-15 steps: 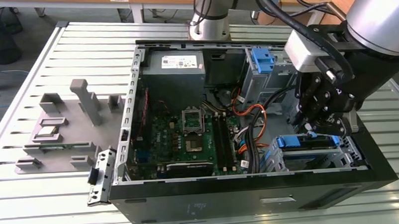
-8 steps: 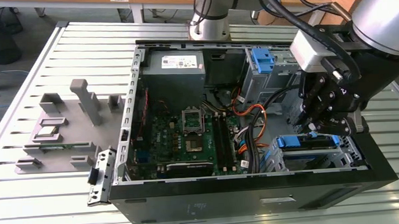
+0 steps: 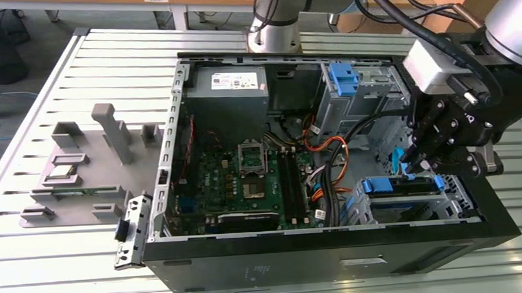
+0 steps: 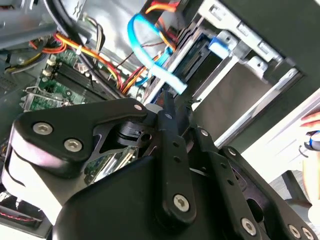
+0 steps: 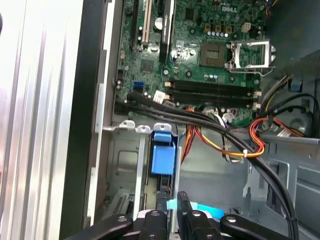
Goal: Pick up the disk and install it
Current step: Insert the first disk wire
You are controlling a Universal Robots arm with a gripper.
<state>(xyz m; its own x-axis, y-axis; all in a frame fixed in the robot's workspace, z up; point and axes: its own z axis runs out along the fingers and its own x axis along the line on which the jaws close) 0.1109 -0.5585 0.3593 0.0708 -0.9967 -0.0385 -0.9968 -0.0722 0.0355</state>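
Blue carrier of the disk (image 5: 163, 152) seated in the drive cage (image 3: 412, 200) of the computer case (image 3: 335, 261); label hidden. Gripper (image 5: 170, 210) above it, fingers narrow, holding nothing visible.

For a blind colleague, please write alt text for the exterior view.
A robot arm's gripper reaches into an open computer case, just above the disk in its blue carrier in a drive bay. The green motherboard lies exposed beside it.
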